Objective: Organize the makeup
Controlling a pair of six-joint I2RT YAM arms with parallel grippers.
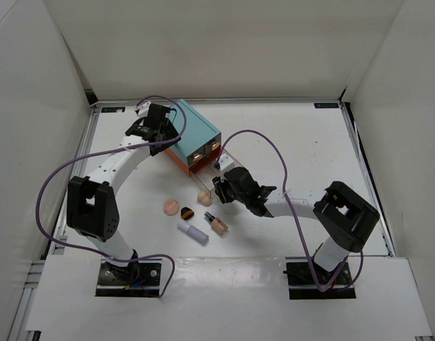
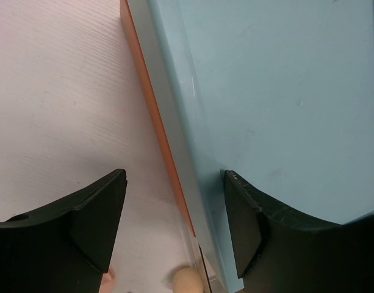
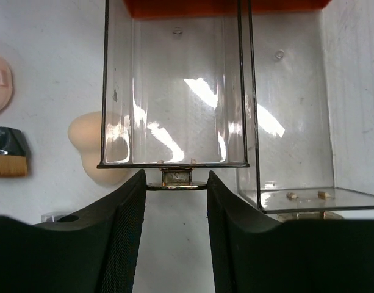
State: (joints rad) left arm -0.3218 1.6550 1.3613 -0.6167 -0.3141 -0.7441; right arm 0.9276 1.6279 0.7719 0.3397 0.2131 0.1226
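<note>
Closest to the arms, a white tube (image 1: 193,232) and a small bottle of skin-colored makeup (image 1: 217,224) lie side by side on the white table (image 1: 309,156). Just past them are a round peach puff (image 1: 171,207) and a short brush (image 1: 187,212) with a black handle, close together. A little farther on, the beige sponge (image 3: 92,149) sits right beside the front of a see-through drawer (image 3: 174,91).

That drawer is pulled out of the teal box (image 2: 284,91), and a second see-through drawer (image 3: 290,122) is out next to it. The right gripper (image 3: 174,189) has its two fingers pinched in on the little gold knob (image 3: 176,177) on the first drawer.

Farthest away, the left gripper (image 2: 174,183) is wide open and holds nothing. One finger is over the table and the other is over the top of the box, with the box's left edge between them.
</note>
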